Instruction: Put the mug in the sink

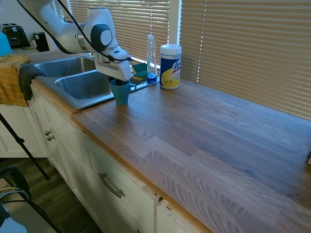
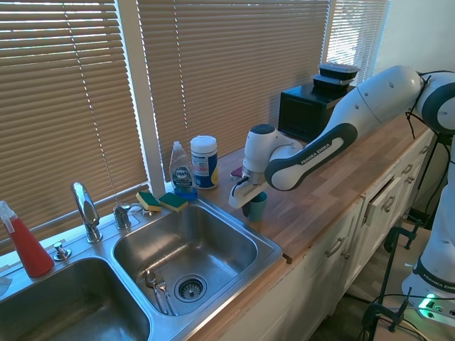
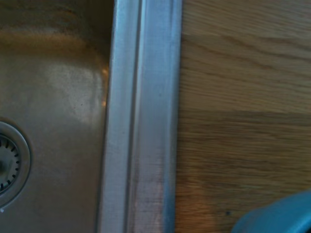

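The small teal mug (image 1: 121, 92) (image 2: 257, 207) stands upright on the wooden counter, right beside the right rim of the steel sink (image 1: 92, 102) (image 2: 274, 249). My gripper (image 1: 118, 80) (image 2: 249, 202) comes down from above and is shut on the mug's rim at the side nearest the basin. Whether the mug's base touches the wood or hangs just above it, I cannot tell. In the wrist view the sink's rim (image 3: 141, 121) runs between basin and wood, and a teal piece of the mug (image 3: 277, 218) shows at one corner.
Behind the mug stand a white wipes canister (image 1: 170, 66), a dish soap bottle (image 1: 151, 58) and green-yellow sponges (image 1: 140, 72). The faucet (image 2: 87, 211) rises at the sink's back. Utensils (image 2: 158, 288) lie by the near basin's drain. A yellow towel (image 1: 12, 80) hangs beyond the far basin.
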Robot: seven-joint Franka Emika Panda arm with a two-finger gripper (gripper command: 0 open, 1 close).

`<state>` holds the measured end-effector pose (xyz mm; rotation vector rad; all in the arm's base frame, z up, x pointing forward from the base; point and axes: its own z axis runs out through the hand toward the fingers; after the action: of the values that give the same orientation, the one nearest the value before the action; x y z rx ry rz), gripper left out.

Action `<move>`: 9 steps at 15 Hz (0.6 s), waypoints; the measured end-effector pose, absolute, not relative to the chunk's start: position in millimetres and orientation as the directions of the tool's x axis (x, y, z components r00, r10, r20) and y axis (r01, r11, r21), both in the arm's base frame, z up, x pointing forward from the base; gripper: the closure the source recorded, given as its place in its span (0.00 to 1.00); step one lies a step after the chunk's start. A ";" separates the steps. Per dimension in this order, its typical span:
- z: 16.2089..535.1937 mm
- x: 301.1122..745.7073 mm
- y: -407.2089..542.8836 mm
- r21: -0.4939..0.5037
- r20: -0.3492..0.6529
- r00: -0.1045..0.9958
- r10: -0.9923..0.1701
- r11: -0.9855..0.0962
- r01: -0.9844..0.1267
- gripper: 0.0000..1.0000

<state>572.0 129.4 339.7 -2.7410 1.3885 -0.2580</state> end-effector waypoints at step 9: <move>364.6 565.5 151.8 -0.174 0.114 0.589 -0.800 -0.599 -0.781 1.00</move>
<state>565.5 151.8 364.6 -2.7049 1.3513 -0.2751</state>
